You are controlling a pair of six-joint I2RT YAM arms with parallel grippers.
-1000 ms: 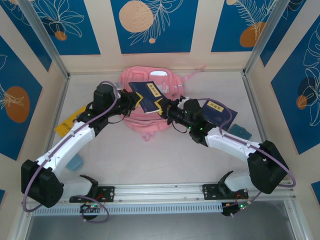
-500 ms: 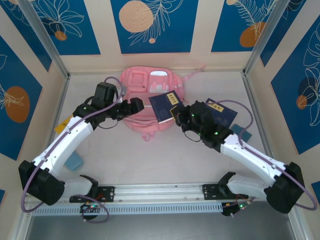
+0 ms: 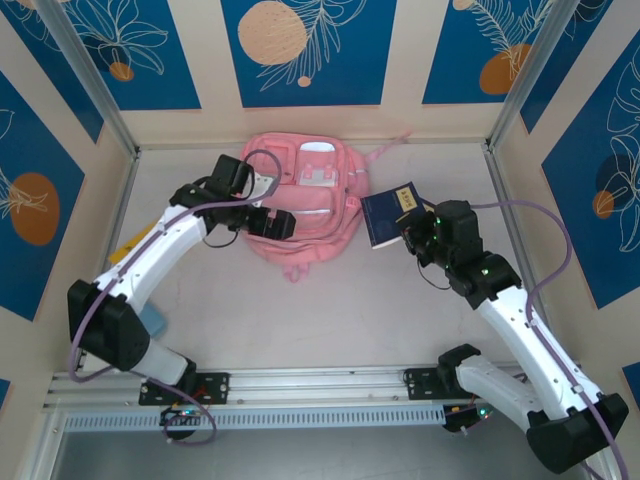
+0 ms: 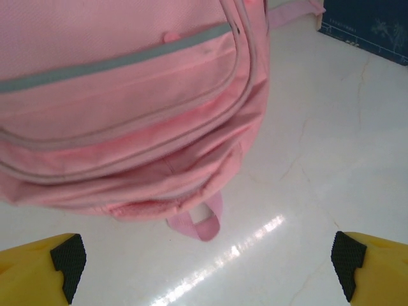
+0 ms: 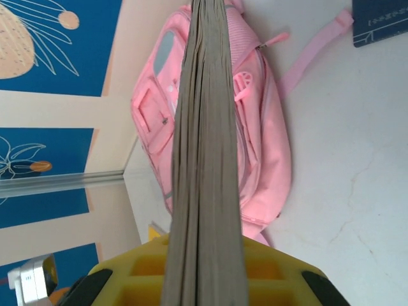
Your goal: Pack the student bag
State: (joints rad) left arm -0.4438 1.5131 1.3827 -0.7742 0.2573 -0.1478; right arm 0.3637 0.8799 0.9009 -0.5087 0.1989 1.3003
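Student bag (image 3: 305, 215) x1 | left claw (image 3: 278, 224) wide open, empty | right claw (image 3: 410, 228) clamped on navy book (image 3: 390, 212) | second navy book (image 5: 379, 22)

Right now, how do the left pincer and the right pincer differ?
The left pincer is open wide, its yellow fingers far apart; the right pincer is shut. The left pincer holds nothing, while the right pincer clamps a dark blue book by one edge. The left pincer hovers at the near edge of the large soft pink fabric backpack; the right pincer is off to its right. Both have yellow fingers.
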